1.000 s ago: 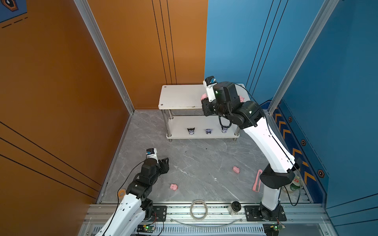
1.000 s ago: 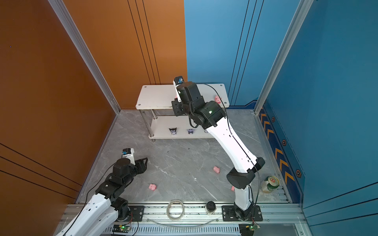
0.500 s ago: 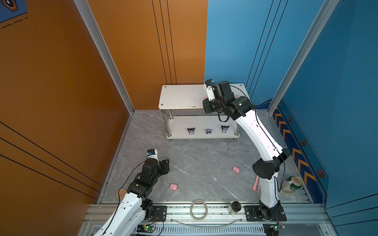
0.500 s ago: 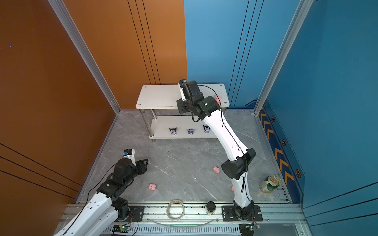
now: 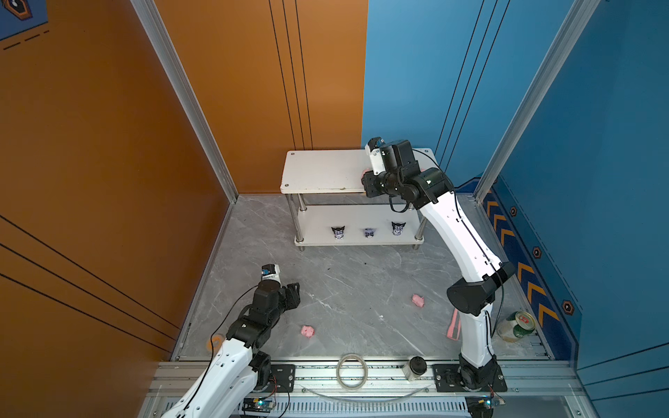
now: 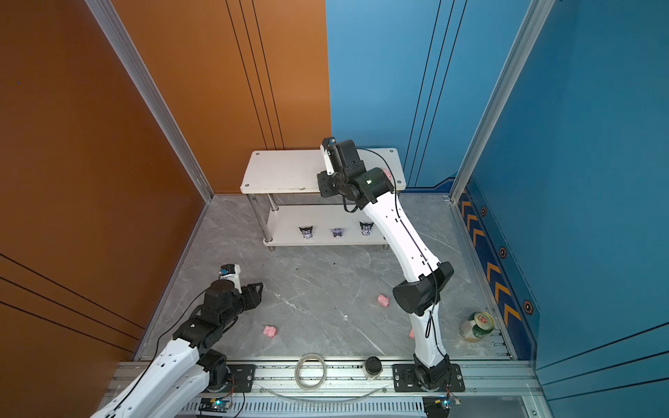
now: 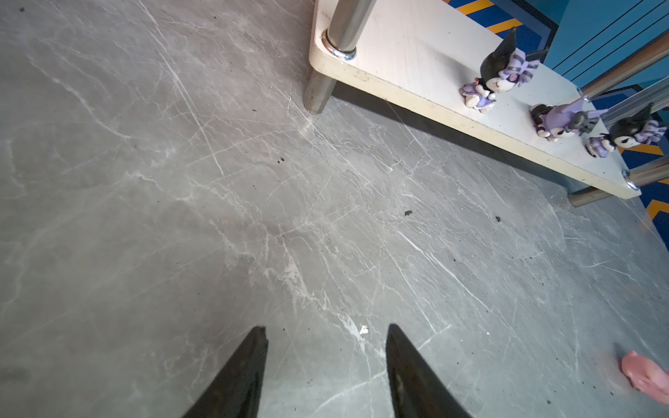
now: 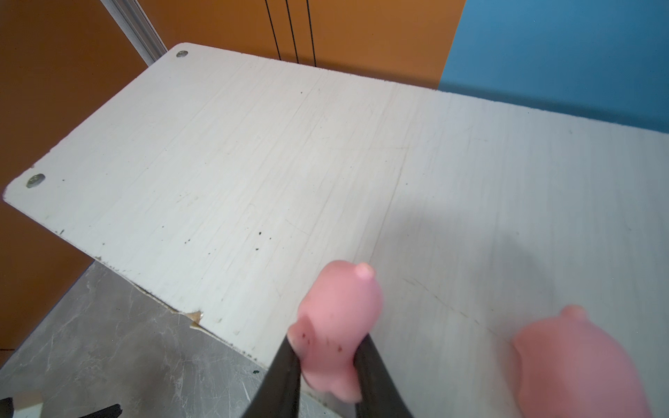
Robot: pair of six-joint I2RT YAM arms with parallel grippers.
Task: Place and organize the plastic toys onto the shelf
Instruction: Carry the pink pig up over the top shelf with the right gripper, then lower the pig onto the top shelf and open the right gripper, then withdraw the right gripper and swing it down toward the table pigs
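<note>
The right gripper (image 8: 327,343) is clamped on a pink pig (image 8: 338,307), with the two black fingers (image 8: 289,362) pressed against the toy's flanks. The toy is held over the top board (image 8: 253,163) of the shelf (image 5: 318,170), close to the chipped front edge; whether it already rests on the board cannot be told. A second pig (image 8: 579,362) lies on the same board just beside it. Three dark-eared figures (image 5: 369,232) are lined up on the lower board (image 5: 315,224). One loose pig (image 5: 308,330) is left on the grey floor (image 5: 344,282) near the left arm, and another loose pig (image 5: 417,300) near the right arm. The left gripper (image 7: 325,336) is held above bare floor with its fingers apart and nothing between them. The pigs are judged to be very light, small and rounded, probably of slightly yielding plastic, so little squeeze should be needed. A hold across the widest part of the body is favoured over the snout or ears, where a smooth curve could be squirted out of the pads. Once released near an edge, such a round toy may be tipped or rolled off.
</note>
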